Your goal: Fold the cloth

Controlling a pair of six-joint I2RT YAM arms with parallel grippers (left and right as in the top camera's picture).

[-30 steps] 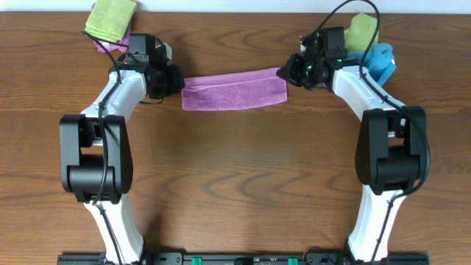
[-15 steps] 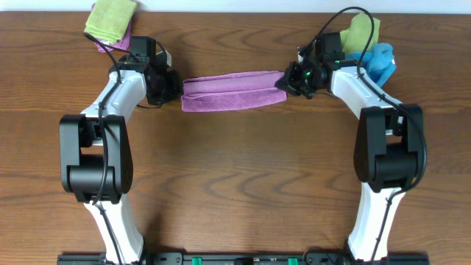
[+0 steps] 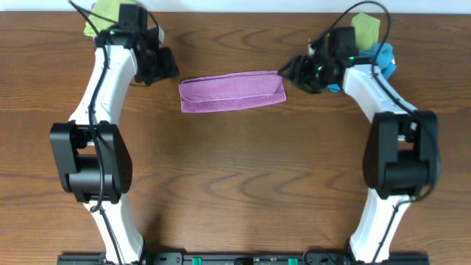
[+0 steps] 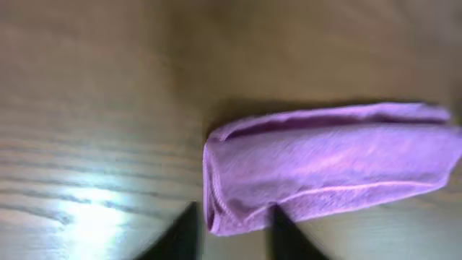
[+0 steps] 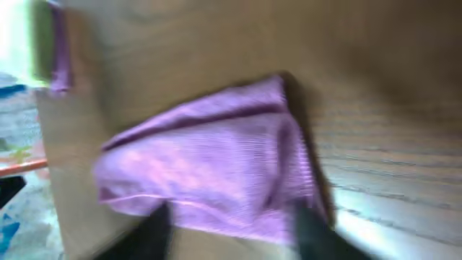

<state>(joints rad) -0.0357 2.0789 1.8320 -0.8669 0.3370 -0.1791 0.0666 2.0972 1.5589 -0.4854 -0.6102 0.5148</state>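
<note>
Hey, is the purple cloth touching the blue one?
No, the purple cloth lies mid-table, while the blue cloth sits well apart at far right.

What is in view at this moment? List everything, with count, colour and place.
cloth: one, mauve-purple, folded into a strip, rear middle of table.
left yellow-green cloth: one, rear left corner, partly behind the left arm.
right yellow-green cloth: one, rear right.
blue cloth: one, bright blue, beside the right yellow-green cloth.
table: one, brown wood.
left arm: one, white and black.
right arm: one, white and black.
left pincer: black, open, clear of the cloth's left end.
right pincer: black, open, at the cloth's right end.
</note>
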